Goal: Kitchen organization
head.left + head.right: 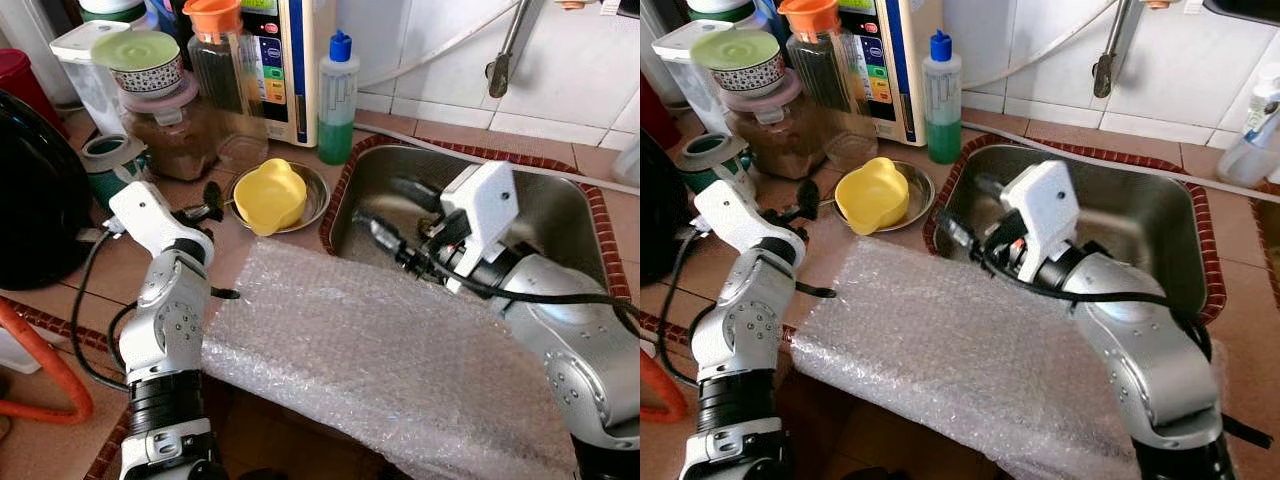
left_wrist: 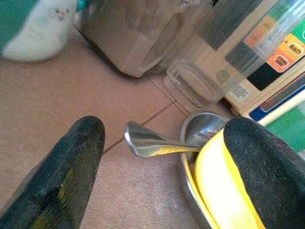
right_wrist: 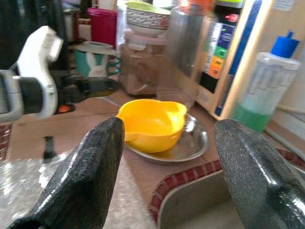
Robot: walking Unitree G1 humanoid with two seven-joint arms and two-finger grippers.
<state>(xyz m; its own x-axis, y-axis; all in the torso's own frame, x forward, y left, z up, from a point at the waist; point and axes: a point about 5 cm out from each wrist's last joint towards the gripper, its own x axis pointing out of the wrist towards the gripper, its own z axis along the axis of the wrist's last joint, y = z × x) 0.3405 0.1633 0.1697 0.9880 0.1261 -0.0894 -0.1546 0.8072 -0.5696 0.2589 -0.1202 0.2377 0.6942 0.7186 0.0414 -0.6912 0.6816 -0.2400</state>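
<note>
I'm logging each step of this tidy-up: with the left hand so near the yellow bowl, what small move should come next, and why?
Probably ease the left hand forward until its open fingers straddle the rim of the yellow bowl, then close. In the left wrist view one finger already sits by the rim while the other is over bare counter beside the steel plate, so nothing is gripped yet.

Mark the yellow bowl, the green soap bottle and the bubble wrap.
yellow bowl (image 1: 270,196), left eye view, middle of its upturned base.
green soap bottle (image 1: 337,125), left eye view, green lower body.
bubble wrap (image 1: 370,350), left eye view, centre of the sheet.
</note>
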